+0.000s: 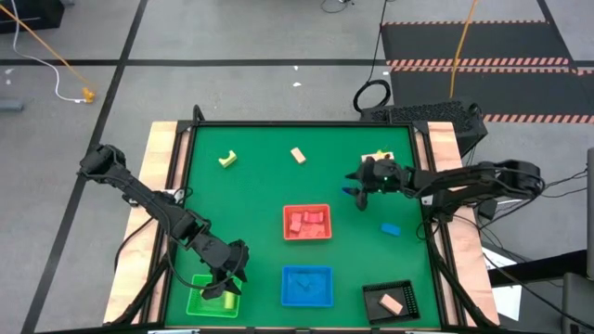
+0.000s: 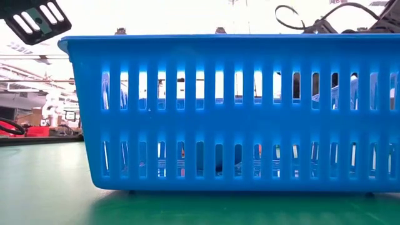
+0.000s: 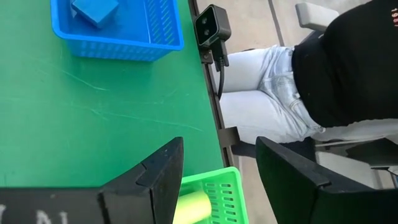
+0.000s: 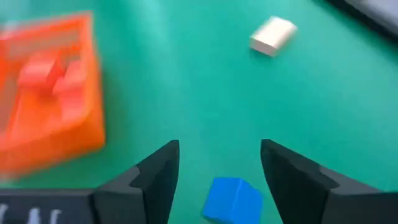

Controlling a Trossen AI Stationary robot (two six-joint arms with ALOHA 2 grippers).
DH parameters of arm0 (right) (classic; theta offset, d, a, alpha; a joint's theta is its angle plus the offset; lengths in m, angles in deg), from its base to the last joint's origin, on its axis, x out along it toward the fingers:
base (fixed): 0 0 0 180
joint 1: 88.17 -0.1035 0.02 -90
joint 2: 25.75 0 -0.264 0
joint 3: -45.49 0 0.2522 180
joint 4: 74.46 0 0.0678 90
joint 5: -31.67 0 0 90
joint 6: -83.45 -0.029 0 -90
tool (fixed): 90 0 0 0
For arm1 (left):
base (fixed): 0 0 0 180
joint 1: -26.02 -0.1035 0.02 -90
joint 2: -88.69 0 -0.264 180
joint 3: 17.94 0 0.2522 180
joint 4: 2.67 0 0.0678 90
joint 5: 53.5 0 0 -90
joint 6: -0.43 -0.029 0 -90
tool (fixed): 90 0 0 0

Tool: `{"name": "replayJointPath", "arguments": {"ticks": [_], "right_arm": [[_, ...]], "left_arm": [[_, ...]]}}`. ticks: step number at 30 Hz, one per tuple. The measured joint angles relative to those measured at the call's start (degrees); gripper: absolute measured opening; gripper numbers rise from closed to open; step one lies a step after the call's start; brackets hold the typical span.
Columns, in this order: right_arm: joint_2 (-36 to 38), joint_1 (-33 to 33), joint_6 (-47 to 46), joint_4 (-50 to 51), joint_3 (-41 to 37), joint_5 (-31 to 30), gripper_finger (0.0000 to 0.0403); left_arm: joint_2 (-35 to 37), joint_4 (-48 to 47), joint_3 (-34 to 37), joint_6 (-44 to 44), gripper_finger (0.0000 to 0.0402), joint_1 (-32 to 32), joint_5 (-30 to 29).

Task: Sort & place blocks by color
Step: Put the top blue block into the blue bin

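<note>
2 grippers spread: left gripper [image 1: 225, 286] over green tray [image 1: 199, 304]; right gripper [image 1: 361, 193] above blue block [image 4: 232, 199].

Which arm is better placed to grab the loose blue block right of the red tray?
Right. The right gripper hovers open just beside the blue block, while the left gripper is over the green tray across the table.

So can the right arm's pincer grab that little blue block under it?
Probably yes. The right pincer is open, and the blue block sits on bare green table right between its fingers. Nothing lies over or against it; the red tray is off to the side.
</note>
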Motion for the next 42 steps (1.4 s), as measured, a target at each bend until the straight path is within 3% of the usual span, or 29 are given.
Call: {"name": "replayJointPath", "arguments": {"ticks": [6,12,15,19,21,28,31,34,39,42], "right_arm": [[-0.35,0.01,22.54,0.30,0.04,0.62,0.0219],[-1.10,0.01,25.96,0.82,0.07,0.61,0.0207],[-1.07,-0.03,14.94,-0.08,0.07,-1.81,0.0205],[-1.01,-0.86,-17.00,-1.37,0.08,-13.64,0.0205],[-1.00,-1.08,-28.36,-1.52,0.11,-15.33,0.0206],[-1.01,-1.02,-34.42,-11.91,0.11,-10.94,0.0208],[-0.93,-1.02,-27.64,-17.99,0.99,-10.42,0.0208],[0.04,-1.02,-15.38,-14.24,5.09,-8.43,0.0208],[0.48,-1.12,5.53,10.48,17.79,-8.55,0.0208],[0.37,-1.14,13.41,22.04,24.20,-11.37,0.0208]], "left_arm": [[0.00,-0.04,-0.02,-0.01,0.0202,0.00,-0.48],[0.00,-0.10,-0.02,-0.34,0.0202,0.00,-0.55],[0.00,-0.09,-0.02,-1.42,0.0202,0.00,-0.58],[0.00,-0.13,-0.02,-2.02,0.0202,0.00,-0.63],[0.00,-0.13,-0.02,-2.44,0.0202,-0.22,-0.61],[0.00,-0.87,-0.02,-6.76,0.0202,-1.94,-0.72],[0.00,-0.87,-0.02,-7.22,0.0202,-2.54,-0.70],[0.01,-0.89,-0.02,-6.63,0.0202,-2.88,-0.70],[0.02,-1.18,-0.02,-4.84,0.0202,-2.89,-0.70],[0.02,-1.38,-0.02,-4.66,0.0202,-2.89,-0.70]]}}
